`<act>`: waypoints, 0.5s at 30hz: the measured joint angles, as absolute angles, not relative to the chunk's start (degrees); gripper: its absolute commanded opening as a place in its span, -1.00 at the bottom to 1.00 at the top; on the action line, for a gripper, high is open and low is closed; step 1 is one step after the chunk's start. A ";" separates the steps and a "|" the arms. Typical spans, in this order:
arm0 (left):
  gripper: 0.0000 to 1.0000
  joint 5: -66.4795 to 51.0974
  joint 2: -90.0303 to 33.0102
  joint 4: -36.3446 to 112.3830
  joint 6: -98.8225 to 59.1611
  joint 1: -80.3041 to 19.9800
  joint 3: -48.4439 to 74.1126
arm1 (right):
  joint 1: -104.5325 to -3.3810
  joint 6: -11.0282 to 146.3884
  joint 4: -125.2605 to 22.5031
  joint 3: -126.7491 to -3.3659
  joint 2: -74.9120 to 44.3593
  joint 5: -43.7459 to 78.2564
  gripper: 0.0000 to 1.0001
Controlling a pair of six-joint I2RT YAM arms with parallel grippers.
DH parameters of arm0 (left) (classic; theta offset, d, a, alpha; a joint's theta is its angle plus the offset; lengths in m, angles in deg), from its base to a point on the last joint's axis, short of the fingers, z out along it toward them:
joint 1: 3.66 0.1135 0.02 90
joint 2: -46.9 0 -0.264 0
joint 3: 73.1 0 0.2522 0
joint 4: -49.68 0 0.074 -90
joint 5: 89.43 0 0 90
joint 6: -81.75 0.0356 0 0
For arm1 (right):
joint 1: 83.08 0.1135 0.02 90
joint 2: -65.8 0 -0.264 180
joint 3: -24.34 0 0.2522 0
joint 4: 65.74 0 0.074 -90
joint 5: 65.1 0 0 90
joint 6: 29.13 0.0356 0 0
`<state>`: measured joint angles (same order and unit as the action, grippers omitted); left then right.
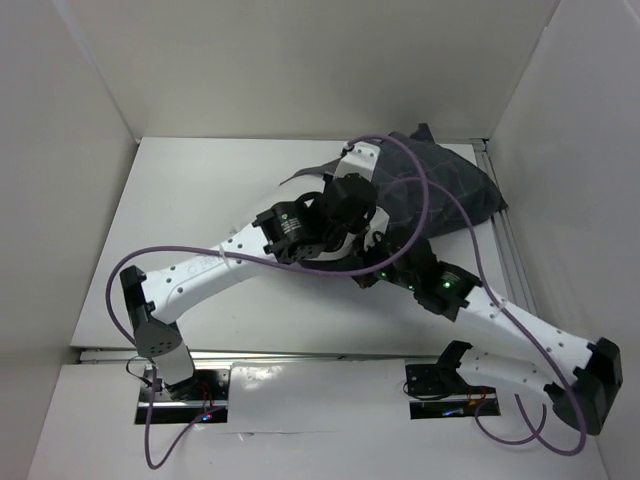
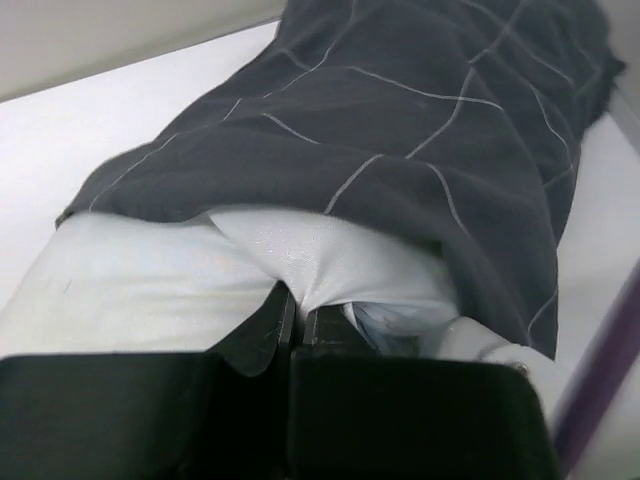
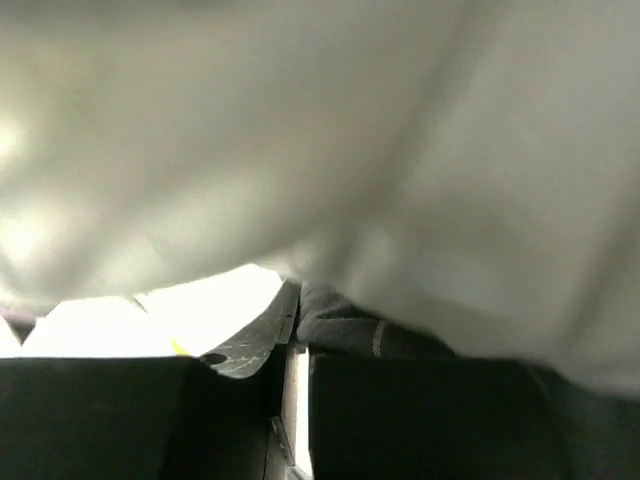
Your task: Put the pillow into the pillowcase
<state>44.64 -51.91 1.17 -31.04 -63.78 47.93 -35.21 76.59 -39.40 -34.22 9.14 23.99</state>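
The dark grey pillowcase (image 1: 445, 185) with its pale grid lies bunched at the table's far right. In the left wrist view the pillowcase (image 2: 400, 130) covers most of the white pillow (image 2: 170, 280), whose near end sticks out of the opening. My left gripper (image 2: 297, 305) is shut on a pinched fold of the pillow's white cloth. From above, the left gripper (image 1: 350, 208) sits at the pillowcase's near left edge, its fingertips hidden. My right gripper (image 3: 298, 305) is shut on a dark fold of pillowcase (image 3: 360, 335), with the blurred pillow (image 3: 350, 150) filling the view above. The right gripper (image 1: 378, 262) lies just in front of the left.
White walls enclose the table on the left, back and right. A metal rail (image 1: 508, 255) runs along the table's right edge. Purple cables (image 1: 432, 205) loop over the pillowcase and both arms, which meet at the table's middle.
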 measured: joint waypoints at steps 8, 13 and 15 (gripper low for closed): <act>-1.00 41.15 -49.31 8.93 -34.23 -64.17 42.05 | -32.78 62.97 -42.56 -32.91 24.46 10.57 -0.56; -0.85 40.78 -51.12 5.76 -35.30 -61.75 38.64 | -31.42 61.99 -49.21 -33.50 24.46 0.45 -0.38; -0.68 39.86 -51.65 4.67 -35.65 -61.88 36.56 | -31.18 62.49 -51.66 -34.04 25.69 -1.87 -0.04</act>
<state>39.86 -51.65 4.67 -35.65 -61.88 36.56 -31.18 62.49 -51.66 -34.04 25.69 -1.87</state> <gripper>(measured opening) 0.094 0.304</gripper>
